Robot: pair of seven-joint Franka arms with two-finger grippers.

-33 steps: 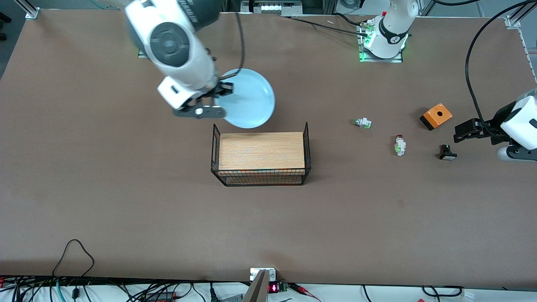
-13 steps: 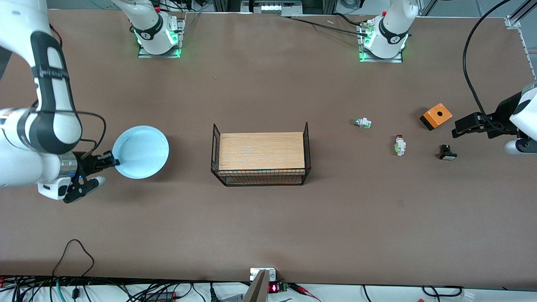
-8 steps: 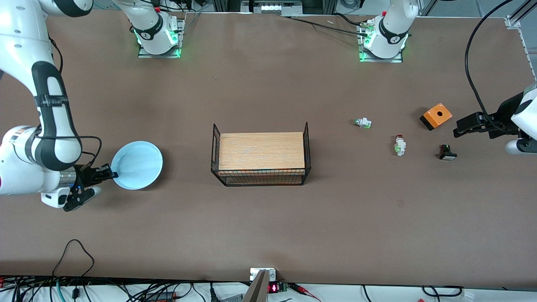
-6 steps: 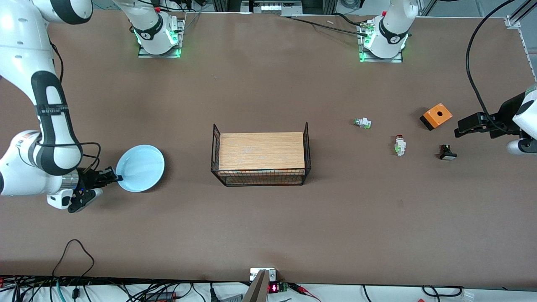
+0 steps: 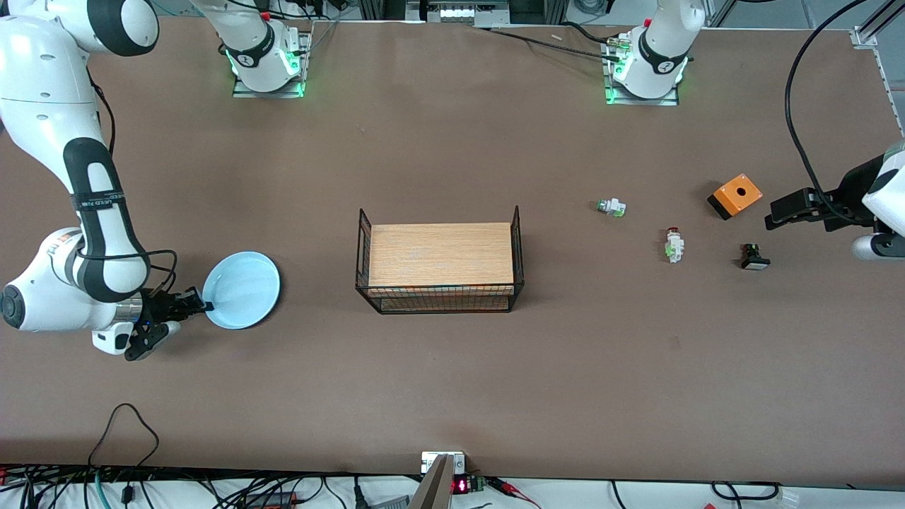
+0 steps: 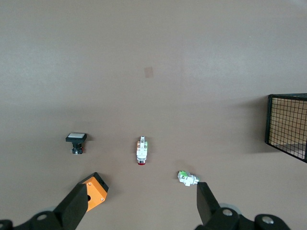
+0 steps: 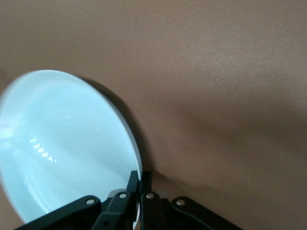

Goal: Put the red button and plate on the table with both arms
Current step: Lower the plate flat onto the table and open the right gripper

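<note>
My right gripper (image 5: pixel 200 305) is shut on the rim of the pale blue plate (image 5: pixel 242 290), holding it low over the brown table (image 5: pixel 452 367) toward the right arm's end. In the right wrist view the fingers (image 7: pixel 140 184) pinch the plate's (image 7: pixel 62 148) edge. The red button (image 5: pixel 674 244) lies on the table toward the left arm's end; it also shows in the left wrist view (image 6: pixel 142 151). My left gripper (image 5: pixel 771 218) is open and empty, up in the air beside the orange box, its fingers (image 6: pixel 76 208) spread wide.
A wire basket (image 5: pixel 440 261) with a wooden board top stands mid-table. An orange box (image 5: pixel 735 194), a black switch with a white face (image 5: pixel 754 257) and a white-green part without a red cap (image 5: pixel 611 207) lie near the red button.
My right arm swung the plate from over the table farther than the basket out to the right arm's end and lowered it. The left gripper barely moved.
</note>
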